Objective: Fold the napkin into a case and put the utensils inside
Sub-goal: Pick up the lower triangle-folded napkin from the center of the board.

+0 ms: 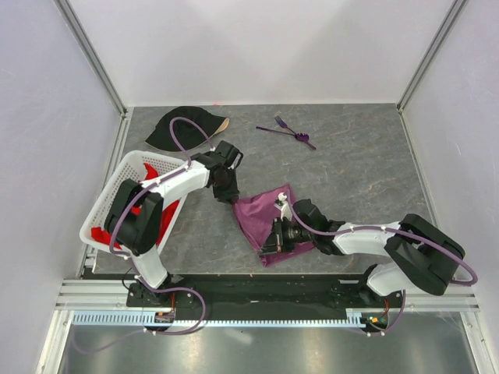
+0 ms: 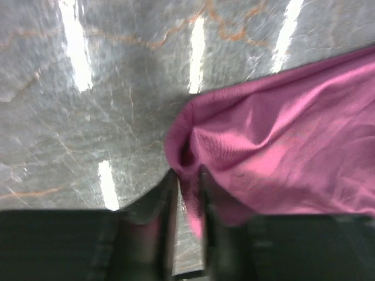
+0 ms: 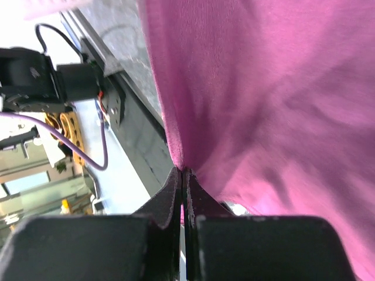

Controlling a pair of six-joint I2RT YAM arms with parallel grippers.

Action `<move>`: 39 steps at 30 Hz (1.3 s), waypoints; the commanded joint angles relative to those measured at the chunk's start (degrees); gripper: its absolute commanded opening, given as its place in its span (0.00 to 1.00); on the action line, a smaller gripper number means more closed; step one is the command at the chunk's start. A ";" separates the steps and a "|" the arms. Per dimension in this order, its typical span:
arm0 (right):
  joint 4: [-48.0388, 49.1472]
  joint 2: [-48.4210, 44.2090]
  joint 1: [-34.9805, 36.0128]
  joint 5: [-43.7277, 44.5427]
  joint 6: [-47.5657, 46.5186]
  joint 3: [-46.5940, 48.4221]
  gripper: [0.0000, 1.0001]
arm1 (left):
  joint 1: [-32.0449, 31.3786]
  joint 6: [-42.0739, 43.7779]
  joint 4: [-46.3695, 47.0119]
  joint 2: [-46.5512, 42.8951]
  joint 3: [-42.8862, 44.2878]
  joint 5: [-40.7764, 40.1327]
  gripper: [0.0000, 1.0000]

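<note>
The plum-purple napkin [image 1: 263, 209] lies rumpled on the grey table, between the two arms. My left gripper [image 1: 228, 195] is at its left corner. In the left wrist view the jaws [image 2: 186, 177] stand narrow, with a bunched fold of the napkin [image 2: 281, 134] between them. My right gripper [image 1: 271, 243] is at the napkin's near edge. In the right wrist view it [image 3: 183, 171] is shut tight on the edge of the cloth [image 3: 263, 88], which rises from the fingertips. The purple utensils [image 1: 290, 132], one of them a fork, lie together at the far middle of the table.
A black cap [image 1: 183, 128] lies at the far left. A white lattice basket [image 1: 117, 183] holding a red cloth [image 1: 160, 170] stands at the left, beside my left arm. The black rail with the arm bases [image 1: 257, 288] runs along the near edge.
</note>
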 commanded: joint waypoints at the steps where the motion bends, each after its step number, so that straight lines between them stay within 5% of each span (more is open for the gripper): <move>1: 0.32 0.95 0.99 -2.85 1.01 -0.23 0.00 | 1.03 3.68 4.03 -6.54 0.35 -1.87 0.38; 5: -0.64 0.59 1.17 -2.59 0.75 0.12 0.00 | 0.95 3.77 1.31 -8.74 3.07 -1.35 0.39; 13: -0.73 0.33 1.17 -2.15 1.10 0.47 0.00 | -2.92 4.12 1.57 0.28 10.98 7.79 0.07; 29: -3.11 -2.31 0.99 -1.36 0.84 1.00 0.00 | -4.33 5.79 -0.10 13.93 12.48 6.05 0.02; 32: -3.11 -2.48 0.81 -1.62 0.75 1.17 0.00 | -4.24 6.41 -2.82 11.39 15.38 0.78 0.06; 36: -3.28 -3.27 0.03 -2.32 1.01 1.17 0.00 | -4.24 5.18 -3.00 4.71 14.86 -2.84 0.40; 39: -3.63 -4.59 -0.85 -2.85 1.28 1.17 0.00 | -4.06 3.78 -4.32 1.46 12.59 -3.54 0.47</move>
